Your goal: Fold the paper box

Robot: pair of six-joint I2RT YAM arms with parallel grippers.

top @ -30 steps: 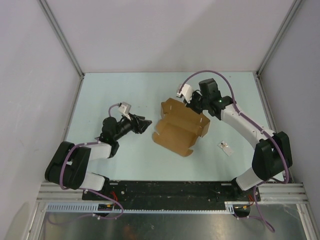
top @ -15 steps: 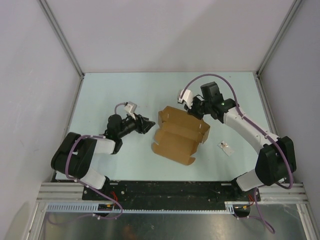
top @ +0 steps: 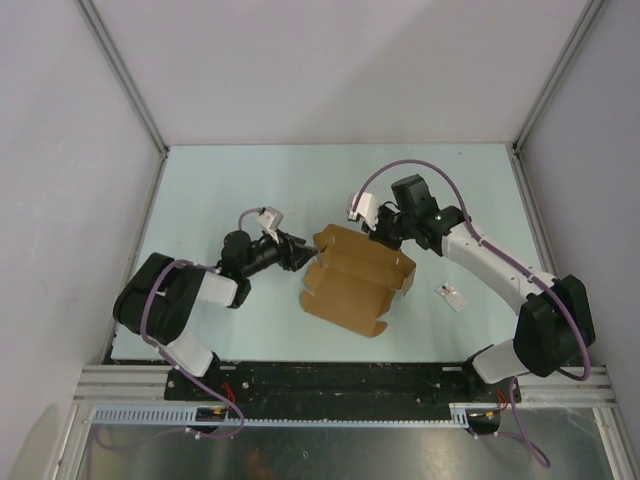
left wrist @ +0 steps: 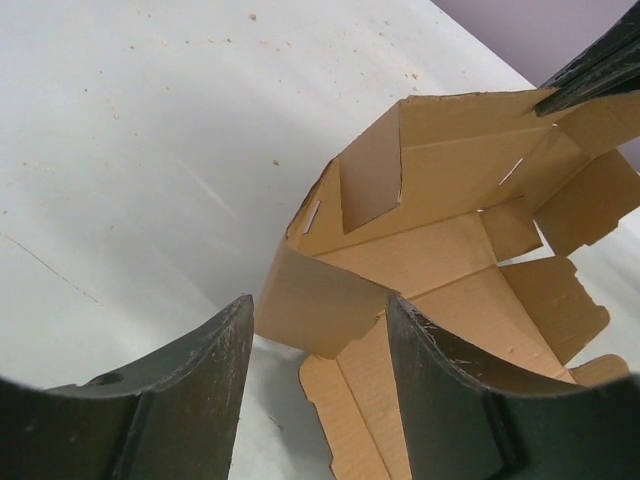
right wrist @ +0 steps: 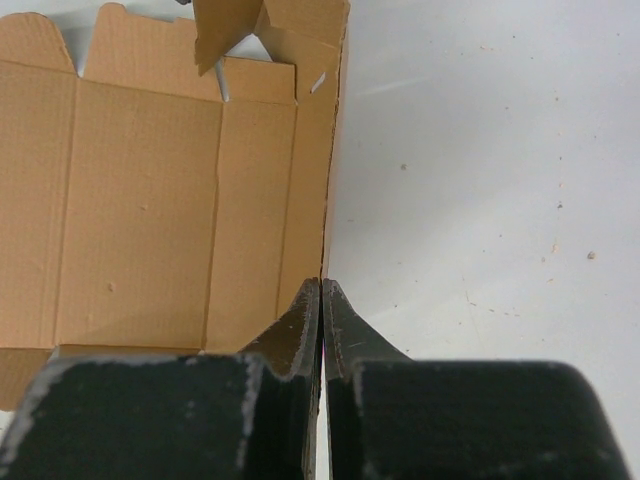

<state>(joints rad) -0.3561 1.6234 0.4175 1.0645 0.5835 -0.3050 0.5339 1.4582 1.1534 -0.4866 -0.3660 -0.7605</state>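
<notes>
The paper box (top: 352, 278) lies half-formed in the middle of the pale table (top: 230, 180), its far wall and one side wall raised and its near panel and tabs flat. The right gripper (top: 384, 229) is pinched tight on the top edge of the far wall; in its wrist view the thin cardboard edge of the box (right wrist: 150, 190) runs straight into the closed claw (right wrist: 321, 287). Over the last second the left gripper (top: 298, 252) has edged in from just beside the carton to its left corner, and the box has slid a little to the left with the right arm. The left claw's jaws stand apart, holding nothing, and in its wrist view the loose side flap of the box (left wrist: 440, 250) sits just ahead of and between them (left wrist: 318, 305). This looks like the set-up for taking that flap and folding it inward while the right arm steadies the wall
</notes>
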